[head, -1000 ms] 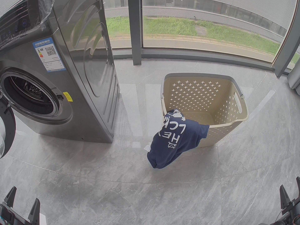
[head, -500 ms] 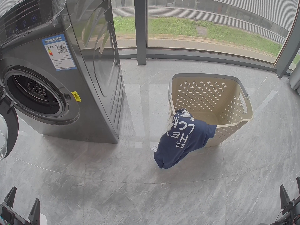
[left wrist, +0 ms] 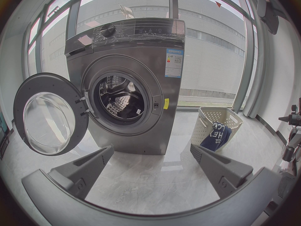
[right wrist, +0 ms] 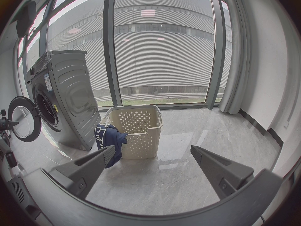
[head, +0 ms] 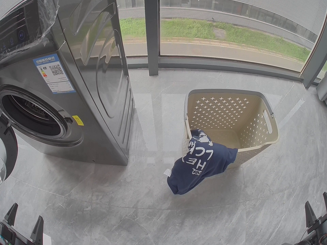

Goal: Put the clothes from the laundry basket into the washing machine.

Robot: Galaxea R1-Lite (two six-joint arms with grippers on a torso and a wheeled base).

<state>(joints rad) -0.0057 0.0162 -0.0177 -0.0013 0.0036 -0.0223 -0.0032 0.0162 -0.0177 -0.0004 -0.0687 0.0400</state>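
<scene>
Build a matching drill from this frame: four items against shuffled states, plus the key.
Items
1. washer door
2. navy shirt
3. laundry basket
4. left gripper

States
a. draped over a rim, hanging down outside
b. fingers apart, holding nothing
c. swung wide on its hinge
d. beige, standing upright

Pairs: 1-c, 2-a, 3-d, 4-b

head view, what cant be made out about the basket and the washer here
- Floor of the laundry basket along its near wall: head view, hidden by that wall and the draped navy shirt; more clothes there cannot be ruled out.
- The door of the washing machine: head view, cut off by the left edge.
- Print on the washer's label: every view, too small.
</scene>
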